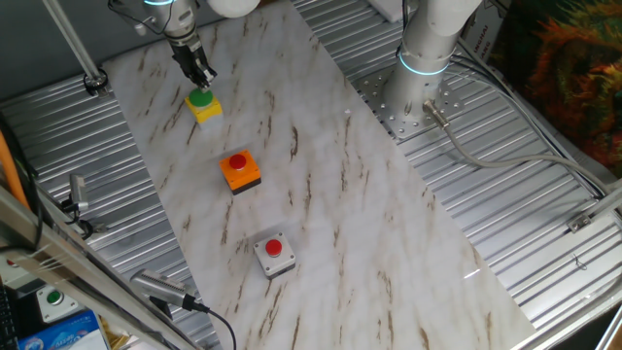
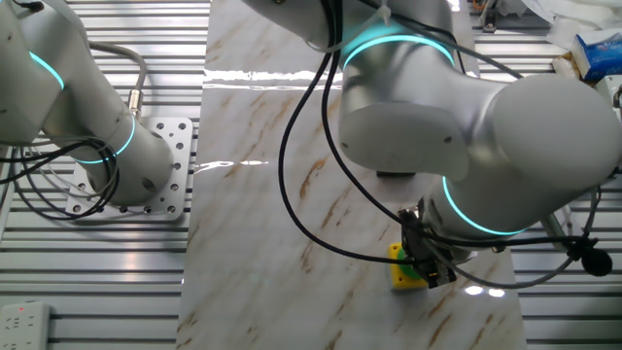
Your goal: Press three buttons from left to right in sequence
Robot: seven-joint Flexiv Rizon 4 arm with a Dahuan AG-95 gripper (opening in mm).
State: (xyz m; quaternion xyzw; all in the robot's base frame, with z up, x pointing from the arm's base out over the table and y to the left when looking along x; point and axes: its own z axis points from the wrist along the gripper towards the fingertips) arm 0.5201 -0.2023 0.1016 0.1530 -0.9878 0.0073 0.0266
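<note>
**Counting three button boxes on the marble sheet**

Hovering, my gripper (image 1: 201, 75) is just above the yellow box (image 1: 205, 105) with one green button. Two red-button boxes lie beyond: the orange box (image 1: 240, 171), then the grey box (image 1: 274, 253). My fingers are closed.

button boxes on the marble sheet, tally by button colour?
Green button: 1, the yellow box, under the gripper
Red button: 2, the orange box and the light-grey box
Total: 3
</note>
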